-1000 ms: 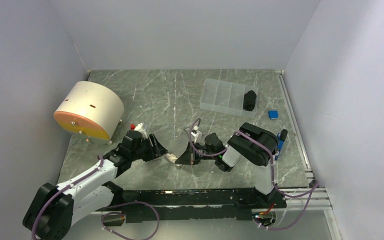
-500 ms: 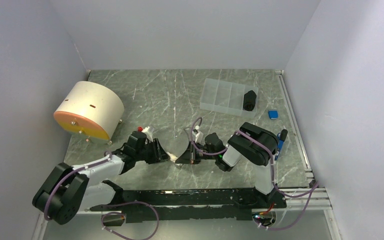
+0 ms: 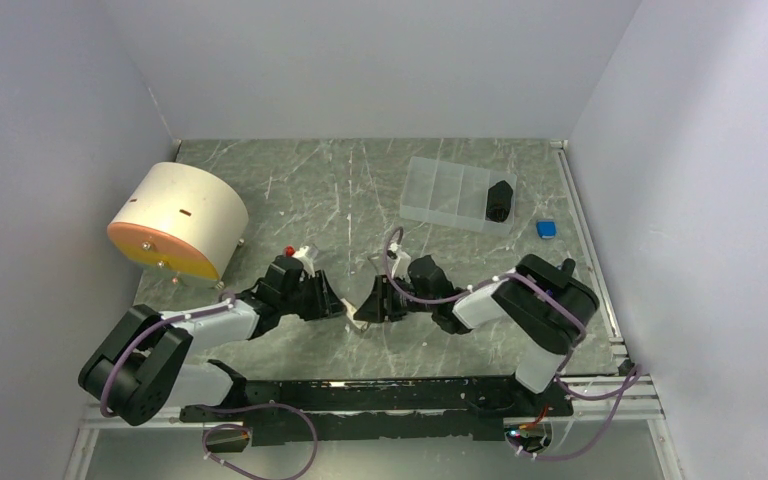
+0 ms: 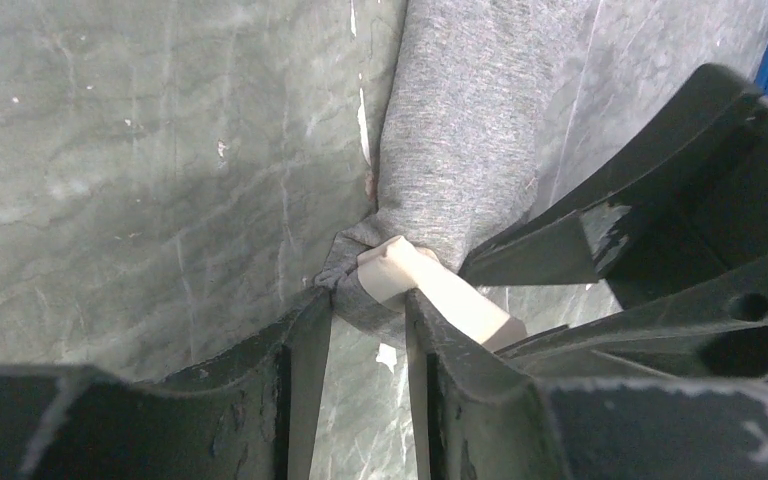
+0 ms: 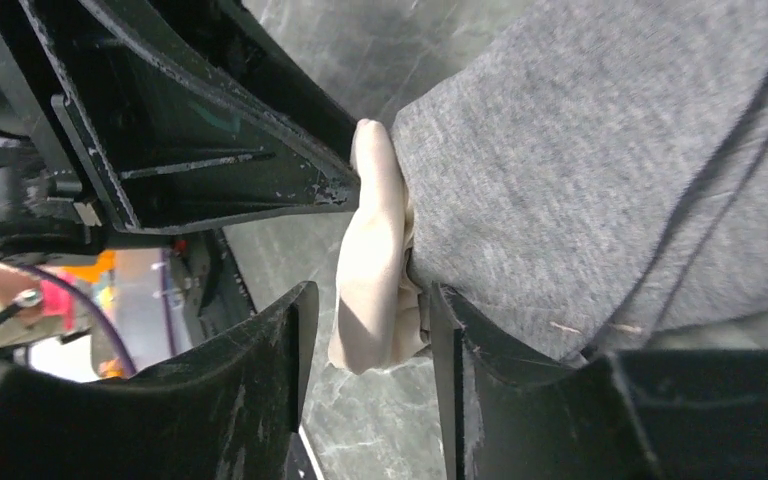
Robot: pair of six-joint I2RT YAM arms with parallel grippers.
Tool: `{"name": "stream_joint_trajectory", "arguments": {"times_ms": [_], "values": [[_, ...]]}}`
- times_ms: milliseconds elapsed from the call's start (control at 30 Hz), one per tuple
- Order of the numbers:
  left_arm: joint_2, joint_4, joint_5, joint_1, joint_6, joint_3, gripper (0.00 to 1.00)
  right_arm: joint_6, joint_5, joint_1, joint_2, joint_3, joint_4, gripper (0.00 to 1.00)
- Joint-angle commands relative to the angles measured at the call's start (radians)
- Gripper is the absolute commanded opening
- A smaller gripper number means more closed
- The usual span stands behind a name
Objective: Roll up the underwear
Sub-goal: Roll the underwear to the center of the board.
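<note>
The underwear (image 3: pixel 350 316) is grey with a beige waistband. It lies bunched on the marble table between my two grippers, mostly hidden by them from above. In the left wrist view the grey cloth (image 4: pixel 460 150) runs away from the fingers, and my left gripper (image 4: pixel 365 310) is closing on its gathered corner beside the waistband (image 4: pixel 400 270). In the right wrist view my right gripper (image 5: pixel 370 300) stands open around the folded waistband (image 5: pixel 370 250), with a gap on the left side. The grey cloth (image 5: pixel 610 170) lies beyond. From above, the left gripper (image 3: pixel 332 300) and right gripper (image 3: pixel 365 303) nearly face each other.
A cream drum with an orange face (image 3: pixel 175 220) sits at the left. A clear compartment box (image 3: pixel 440 190) holding a black item (image 3: pixel 500 200) stands at the back right, with a small blue object (image 3: pixel 546 229) beside it. A rail (image 3: pixel 585 250) runs along the right edge.
Both grippers have moved only slightly with the underwear between them. The left arm has stretched further out, and the right elbow has swung right.
</note>
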Motion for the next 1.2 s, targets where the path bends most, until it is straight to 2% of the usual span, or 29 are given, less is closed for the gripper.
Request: {"name": "stream_joint_trajectory", "arguments": {"times_ms": [0, 233, 367, 567, 700, 800, 1000, 1167], "values": [[0.021, -0.071, -0.060, -0.022, 0.039, 0.018, 0.39, -0.215, 0.171, 0.006, -0.131, 0.064, -0.364, 0.50], [0.021, -0.121, -0.092, -0.041, 0.031, 0.048, 0.38, -0.437, 0.369, 0.096, -0.255, 0.192, -0.622, 0.51], [0.015, -0.137, -0.099, -0.045, 0.024, 0.055, 0.38, -0.498, 0.448, 0.178, -0.253, 0.247, -0.652, 0.51], [0.007, -0.143, -0.099, -0.048, 0.017, 0.057, 0.37, -0.527, 0.548, 0.263, -0.154, 0.334, -0.703, 0.48], [0.005, -0.142, -0.096, -0.047, 0.015, 0.054, 0.37, -0.527, 0.560, 0.281, -0.116, 0.330, -0.710, 0.39], [-0.002, -0.136, -0.094, -0.047, 0.010, 0.049, 0.37, -0.524, 0.575, 0.281, -0.109, 0.319, -0.718, 0.35], [-0.012, -0.139, -0.091, -0.047, 0.007, 0.056, 0.40, -0.528, 0.502, 0.256, -0.089, 0.298, -0.695, 0.20], [-0.074, -0.157, -0.111, -0.047, -0.017, 0.046, 0.61, -0.493, 0.296, 0.160, -0.071, 0.244, -0.592, 0.14]]}}
